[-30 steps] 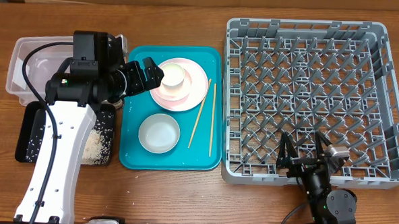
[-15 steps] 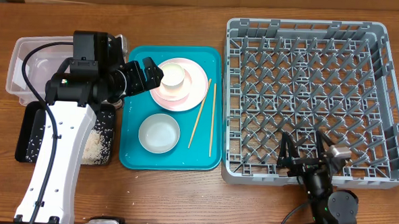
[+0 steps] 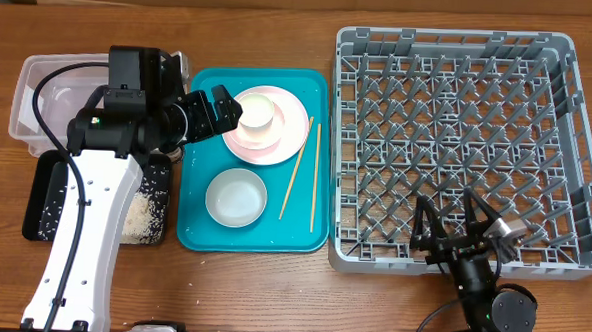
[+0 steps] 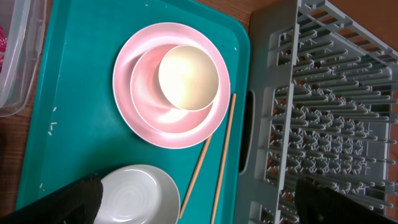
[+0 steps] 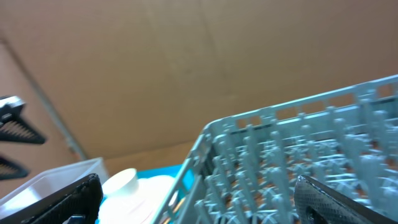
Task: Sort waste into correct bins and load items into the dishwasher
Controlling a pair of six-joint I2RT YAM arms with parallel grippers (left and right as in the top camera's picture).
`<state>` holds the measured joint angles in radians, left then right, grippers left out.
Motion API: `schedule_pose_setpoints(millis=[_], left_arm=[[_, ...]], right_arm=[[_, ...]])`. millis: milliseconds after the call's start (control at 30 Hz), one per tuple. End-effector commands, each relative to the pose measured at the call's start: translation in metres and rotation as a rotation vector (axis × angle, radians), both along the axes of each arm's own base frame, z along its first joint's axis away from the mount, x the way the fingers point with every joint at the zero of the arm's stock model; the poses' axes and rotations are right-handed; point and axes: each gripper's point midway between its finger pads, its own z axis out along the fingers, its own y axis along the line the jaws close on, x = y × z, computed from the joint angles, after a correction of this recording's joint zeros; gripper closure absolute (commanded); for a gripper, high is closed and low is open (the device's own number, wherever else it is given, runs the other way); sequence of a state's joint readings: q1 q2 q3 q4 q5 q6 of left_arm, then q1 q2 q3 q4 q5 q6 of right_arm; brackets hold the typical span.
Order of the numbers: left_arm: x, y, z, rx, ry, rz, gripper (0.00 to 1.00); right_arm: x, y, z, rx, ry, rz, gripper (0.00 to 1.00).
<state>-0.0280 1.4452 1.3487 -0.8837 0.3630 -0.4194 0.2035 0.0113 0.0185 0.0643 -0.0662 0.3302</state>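
Grey plastic takes up the right half of the table (image 3: 271,275): the big dish rack (image 3: 452,38) sits square there with its pegs bare. Just to its left lies the teal tray (image 3: 201,172), their edges nearly touching. On the far left is the clear tub (image 3: 35,80), and in front of it the black tray (image 3: 44,200), partly under the left arm; a pale heap of rice grains (image 3: 144,214) lies at that tray's right end, with loose grains scattered across it. On the teal tray, the pink plate (image 3: 289,136) is at the back, the small pink bowl (image 4: 146,93) sits on it, and the white cup (image 3: 256,112) stands upright in the bowl. The grey-green bowl (image 3: 237,198) is at the front, apart from the plate. Two chopsticks (image 3: 298,176) lie lengthwise along the tray's right side, the left one with its far end under the plate's rim. The left gripper (image 3: 226,115) hovers at the plate's left edge, spread wide and empty. The right gripper (image 3: 445,228) hangs over the rack's near edge, fingers splayed, gripping nothing.
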Motion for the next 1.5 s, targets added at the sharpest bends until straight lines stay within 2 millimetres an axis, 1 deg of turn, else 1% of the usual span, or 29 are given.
schedule_pose_setpoints(millis=[0,100,200,400,567,633,700,867,933,1033,1067,1133,1233,1267,1367,1433,1467], left_arm=[[0.001,0.001,0.002,0.008,-0.009,0.001,0.00],[0.001,0.001,0.002,0.008,-0.009,0.001,0.00],[0.001,0.001,0.002,0.008,-0.009,0.001,0.00],[0.001,0.000,0.002,0.008,-0.009,-0.003,0.00],[0.001,-0.001,0.002,0.008,-0.009,-0.004,0.00],[0.001,-0.001,0.002,0.008,-0.009,-0.004,0.00],[0.001,0.000,0.002,0.008,-0.009,-0.004,0.00],[0.001,-0.001,0.002,0.008,-0.009,-0.004,0.00],[0.001,-0.001,0.002,0.008,-0.009,-0.004,0.00],[0.001,-0.001,0.002,0.008,-0.009,-0.004,0.00],[0.001,-0.001,0.002,0.008,-0.009,-0.004,0.00],[0.001,-0.001,0.002,0.008,-0.009,-0.004,0.00],[0.001,-0.001,0.002,0.008,-0.009,-0.004,0.00],[0.001,-0.001,0.002,0.008,-0.009,-0.004,0.00],[0.001,-0.001,0.002,0.004,-0.009,-0.001,0.00],[0.001,-0.001,0.002,0.001,-0.006,0.001,0.00],[0.001,-0.001,0.002,0.002,-0.006,0.001,0.00]], right_arm=[[-0.004,0.012,-0.001,0.002,-0.006,0.077,0.00],[-0.007,0.015,0.004,0.001,-0.016,0.096,0.00],[-0.010,0.016,0.016,0.001,-0.027,0.106,0.00],[-0.016,0.015,0.044,-0.016,-0.009,0.103,0.00],[-0.011,0.016,0.070,-0.045,0.050,0.102,0.00],[-0.004,0.017,0.081,-0.052,0.100,0.104,0.00],[0.007,0.021,0.094,-0.072,0.211,0.113,0.00],[0.023,0.025,0.111,-0.168,0.394,0.125,0.00],[0.028,0.026,0.118,-0.204,0.492,0.135,0.00],[0.035,0.028,0.127,-0.226,0.617,0.146,0.00],[0.038,0.030,0.131,-0.222,0.639,0.157,0.00],[0.044,0.044,0.140,-0.204,0.663,0.231,0.00],[0.042,0.076,0.146,-0.153,0.674,0.426,0.01],[0.043,0.083,0.148,-0.140,0.669,0.475,0.00],[0.052,0.093,0.144,-0.105,0.687,0.524,0.00],[0.058,0.095,0.135,-0.032,0.759,0.508,0.00],[0.060,0.097,0.132,-0.031,0.772,0.514,0.00]])
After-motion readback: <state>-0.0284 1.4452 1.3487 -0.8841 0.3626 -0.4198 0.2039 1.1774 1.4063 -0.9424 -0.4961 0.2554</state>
